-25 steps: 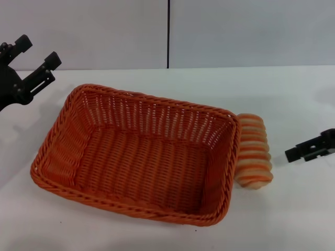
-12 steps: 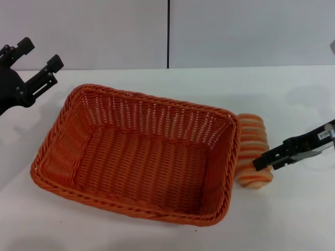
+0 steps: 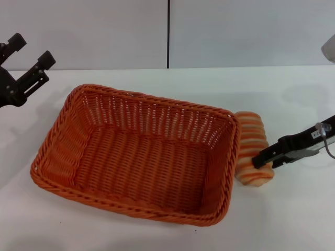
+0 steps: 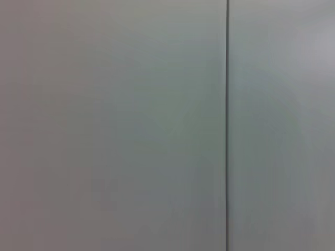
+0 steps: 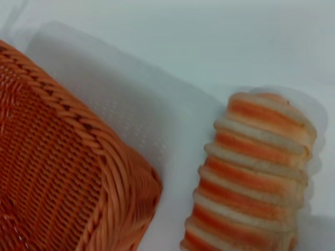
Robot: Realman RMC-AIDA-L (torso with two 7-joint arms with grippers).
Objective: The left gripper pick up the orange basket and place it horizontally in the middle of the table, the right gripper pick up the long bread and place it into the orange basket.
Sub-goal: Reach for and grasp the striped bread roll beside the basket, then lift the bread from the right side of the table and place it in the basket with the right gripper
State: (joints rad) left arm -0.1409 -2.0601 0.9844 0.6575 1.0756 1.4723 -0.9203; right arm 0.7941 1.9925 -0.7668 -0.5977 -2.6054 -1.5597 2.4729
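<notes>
A: Where is the long bread (image 3: pixel 251 140) from the right gripper (image 3: pixel 263 157)?

B: Directly under its tip, lying flat on the table (image 3: pixel 293 209). Crossed near the end closest to the robot, not at the middle.

A: And the orange basket (image 3: pixel 157 104)?

B: Just beyond the bread, on the side away from the gripper. Close to the loaf; a narrow gap shows in the wrist view.

A: Open or closed on the right?

B: Impossible to tell from here.

A: The left gripper (image 3: pixel 32 48)?

B: Raised well off to the far left of the basket, prongs apart, holding nothing.

A: Which way does the loaf run?

B: Long axis from near to far, roughly along the basket's short side, far end leaning slightly toward the basket. Ridges running across it.

A: How to take it well?

B: Probably slide toward the loaf's middle before closing, so neither end droops. Stay square across the long axis and grip along the ridges. Mind the narrow gap beside the basket rim. Then lift clear of the rim before carrying across.
</notes>
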